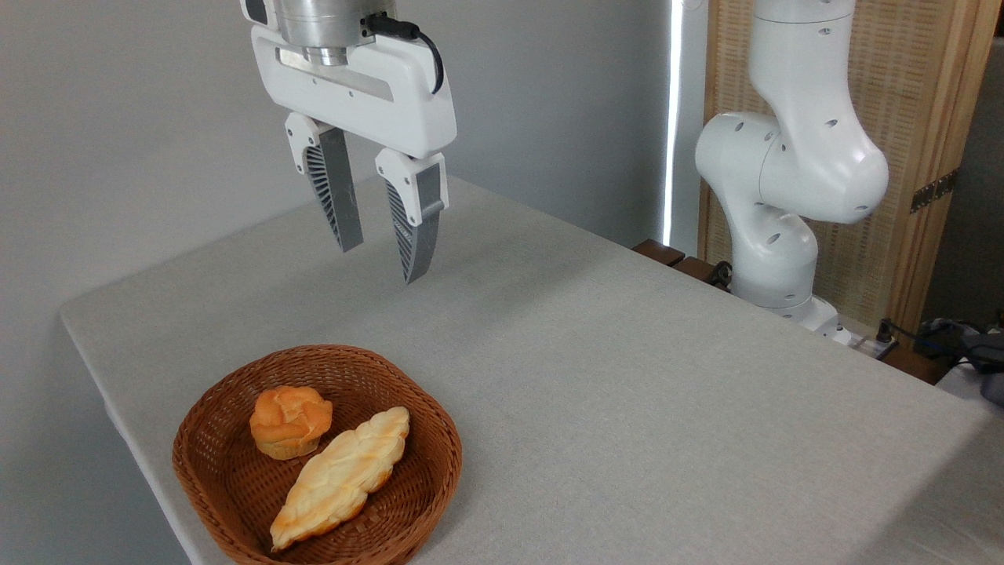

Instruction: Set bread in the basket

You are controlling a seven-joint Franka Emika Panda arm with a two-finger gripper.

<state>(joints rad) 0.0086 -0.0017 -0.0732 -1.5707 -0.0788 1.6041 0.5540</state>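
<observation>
The bread (pixel 341 475), a long, flat, leaf-shaped pastry of pale gold with scalloped edges and browner tips, lies inside the basket (pixel 427 424), stretched diagonally from the near rim up toward the far right side. Just to its left, also in the basket and touching or nearly touching it, sits a small round orange-brown bun (pixel 289 421) with a knotted top. The basket is shallow, round and woven of brown wicker with a thick braided rim; it stands at the near left corner of the table (pixel 627 392), close to the left edge, and its nearest part is cut off by the bottom of the view. The table is covered in a plain light grey cloth. Above and beyond the basket, well clear of it, hangs the gripper (pixel 382 257), pointing downward with its two ribbed grey fingers (pixel 335 188) spread apart and nothing between them. The white robot arm (pixel 784 173) rises from its base at the far right edge of the table.
</observation>
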